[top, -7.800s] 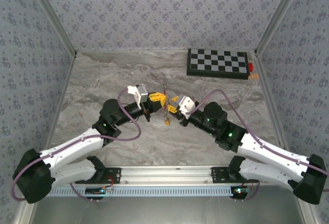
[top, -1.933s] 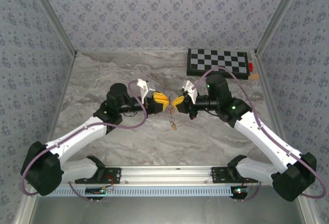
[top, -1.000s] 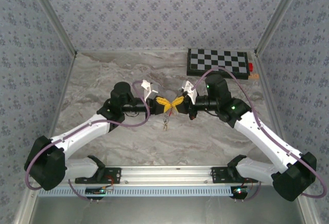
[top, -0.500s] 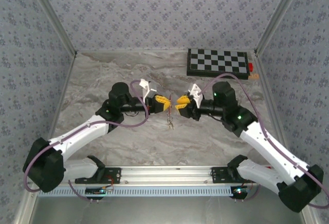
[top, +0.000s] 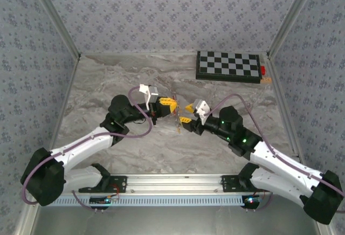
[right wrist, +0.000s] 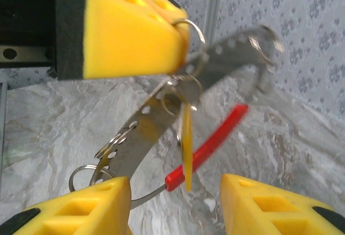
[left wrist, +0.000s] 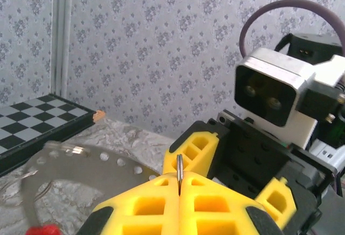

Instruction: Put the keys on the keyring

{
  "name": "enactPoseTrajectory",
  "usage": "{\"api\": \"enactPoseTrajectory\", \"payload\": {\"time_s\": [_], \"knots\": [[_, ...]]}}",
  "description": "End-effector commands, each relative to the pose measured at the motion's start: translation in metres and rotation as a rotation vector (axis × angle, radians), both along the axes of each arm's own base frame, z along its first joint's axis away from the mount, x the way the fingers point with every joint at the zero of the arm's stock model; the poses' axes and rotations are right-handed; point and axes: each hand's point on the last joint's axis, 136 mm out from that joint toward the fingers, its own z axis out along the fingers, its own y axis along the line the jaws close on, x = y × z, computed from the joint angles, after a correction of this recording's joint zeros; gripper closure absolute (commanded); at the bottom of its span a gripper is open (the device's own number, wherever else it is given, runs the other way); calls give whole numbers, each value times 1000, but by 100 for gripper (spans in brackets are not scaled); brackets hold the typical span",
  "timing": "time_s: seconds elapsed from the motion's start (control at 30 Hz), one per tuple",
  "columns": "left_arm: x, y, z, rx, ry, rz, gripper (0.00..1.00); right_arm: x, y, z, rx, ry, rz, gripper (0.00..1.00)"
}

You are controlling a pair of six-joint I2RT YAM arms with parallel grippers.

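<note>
My left gripper (top: 172, 105) is shut on the keyring (top: 176, 115) and holds it above the table. In the left wrist view its yellow fingers (left wrist: 145, 202) pinch a thin metal ring edge (left wrist: 179, 171). The right wrist view shows the keyring's red part (right wrist: 210, 140) and its grey perforated metal part (right wrist: 143, 132) hanging below the left fingertip (right wrist: 129, 35). A yellow key (right wrist: 187, 146) dangles edge-on from a small ring on it. My right gripper (right wrist: 175, 208) is open just short of the key, touching nothing; from above it (top: 186, 114) sits right of the ring.
A black-and-white chessboard (top: 229, 66) lies at the back right with a small red block (top: 262, 70) at its end. Patterned walls close in the marble table (top: 108, 84) on three sides. My arms' bases stand along the near rail (top: 172, 181).
My right gripper has opened, let go at the ring and drawn back toward the near side and lower. My left gripper stays shut on the keyring, which now hangs from it alone.
</note>
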Motion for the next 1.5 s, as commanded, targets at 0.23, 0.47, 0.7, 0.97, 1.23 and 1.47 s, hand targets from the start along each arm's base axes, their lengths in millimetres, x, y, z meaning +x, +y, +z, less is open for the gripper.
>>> {"api": "enactPoseTrajectory", "payload": {"time_s": [0.23,0.47,0.7,0.97,1.23,1.47], "knots": [[-11,1,33,-89,-79,-4,100,16,0,29,55,-145,-111,53],[-13,-2,33,-87,-79,-14,100,16,6,31,54,-159,-103,58],[-15,-2,31,-83,-74,-18,100,14,10,30,48,-166,-91,84],[-15,-2,29,-73,-72,-16,100,11,-6,37,24,-197,-128,100],[-16,-6,26,-66,-67,-33,100,10,-6,47,-12,-199,-99,100],[-19,-8,27,-57,-71,-43,100,9,7,43,-42,-169,-45,100]]}}
